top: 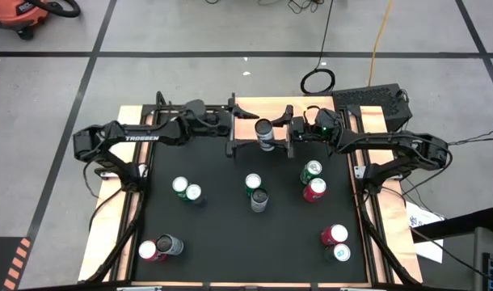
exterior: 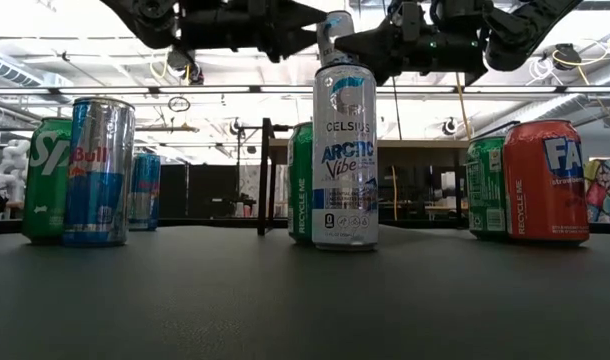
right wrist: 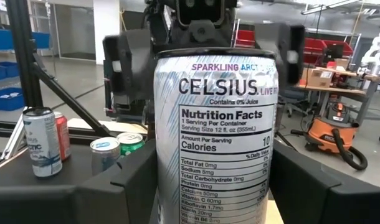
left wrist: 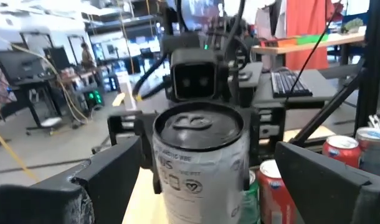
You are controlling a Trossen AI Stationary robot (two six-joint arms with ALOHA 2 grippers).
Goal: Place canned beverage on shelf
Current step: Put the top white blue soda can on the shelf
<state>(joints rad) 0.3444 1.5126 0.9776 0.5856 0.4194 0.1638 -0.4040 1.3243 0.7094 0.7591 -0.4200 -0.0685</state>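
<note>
A tall Celsius can point(right wrist: 215, 140) fills the right wrist view, the right gripper point(top: 285, 133) closed on it from 3 o'clock. It is over the shelf point(top: 248, 113) at the table's point(top: 222, 234) 12 o'clock edge; whether it touches the plank is unclear. The left gripper point(top: 233, 135), fingers spread, flanks it at 9 o'clock.

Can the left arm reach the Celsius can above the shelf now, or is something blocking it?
Probably yes. The left gripper is already beside the Celsius can over the shelf, fingers open on either side of it. But the right gripper holds the can from the other side, so it isn't free to take.
</note>
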